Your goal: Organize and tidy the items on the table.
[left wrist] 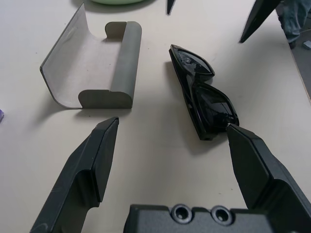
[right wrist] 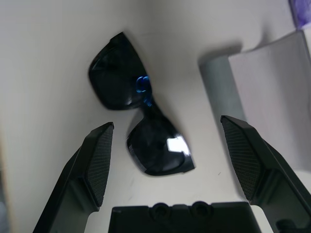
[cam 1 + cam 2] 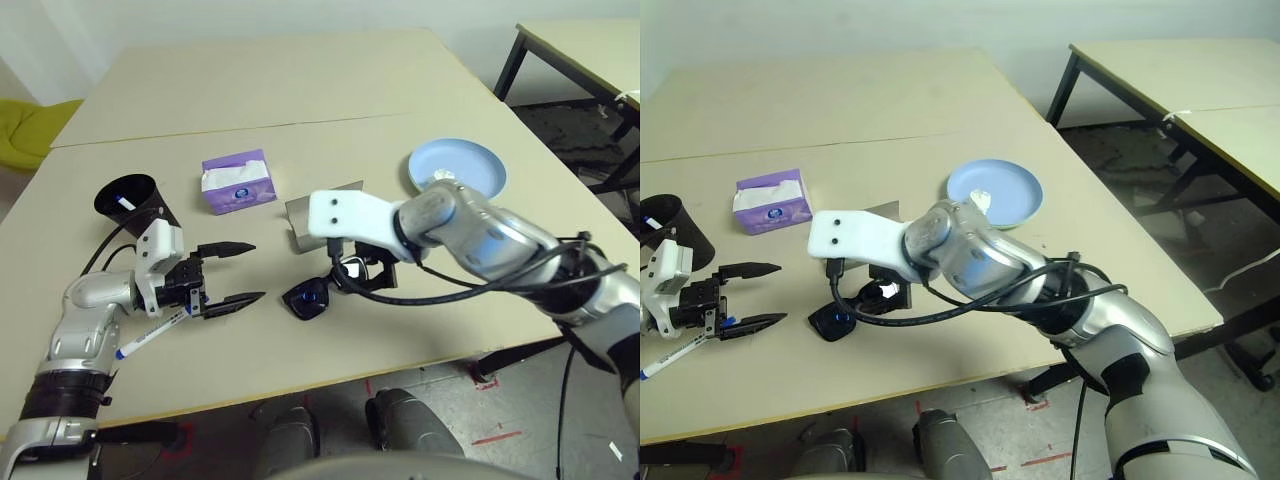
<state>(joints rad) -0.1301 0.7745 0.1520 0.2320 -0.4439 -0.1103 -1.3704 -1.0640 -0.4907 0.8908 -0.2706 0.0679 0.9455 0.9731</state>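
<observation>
A: Position of the black sunglasses?
B: On the table, beneath the right pincer, between its fingers as seen from the wrist; ahead of the left pincer.
A: Pincer states?
B: Both spread wide, nothing pinched in either.
A: Grey glasses case?
B: Open, near the sunglasses, just past the right pincer on the side away from the robot.
A: Markers?
B: The blue-capped marker lies on the table, close beside the left pincer. Another marker is inside the black cup, left of that pincer.
A: Farther out?
B: Purple tissue box beyond the left pincer. Light blue plate well beyond the right pincer, to its right, crumpled white tissue on it; pale green plate beneath.
</observation>
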